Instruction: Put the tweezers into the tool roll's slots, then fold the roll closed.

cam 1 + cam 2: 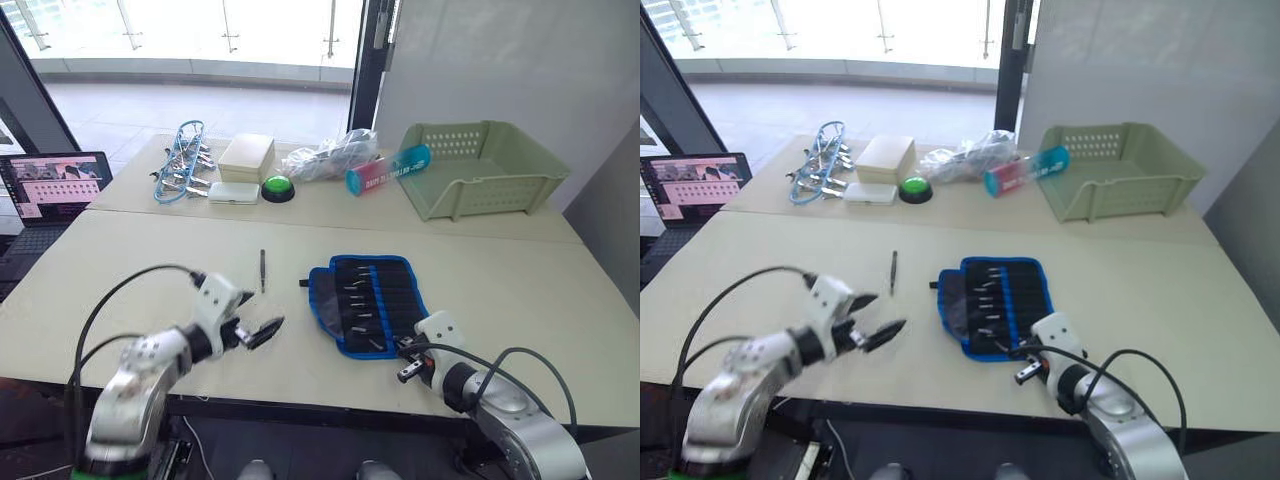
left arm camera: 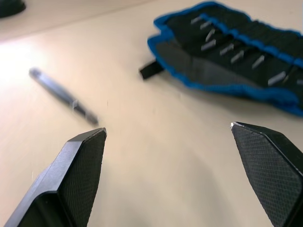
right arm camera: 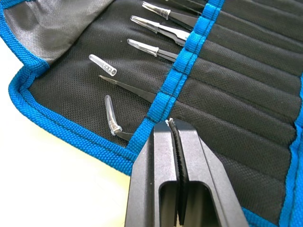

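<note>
The left gripper [image 1: 262, 331] hovers with fingers spread; the right gripper [image 3: 176, 142], fingers pressed together and empty, rests on the black blue-edged fabric tool roll [image 1: 368, 302], which lies open on the bench [image 1: 500, 290]. Several tweezers sit slotted; their count is unclear. One slim dark tweezer [image 1: 262, 270] remains loose beyond the left gripper; folding remains.

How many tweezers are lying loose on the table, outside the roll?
1. The loose tweezers lie on the table, left of the tool roll, ahead of the left pincer. Others sit in the slots; some may be hidden.
</note>
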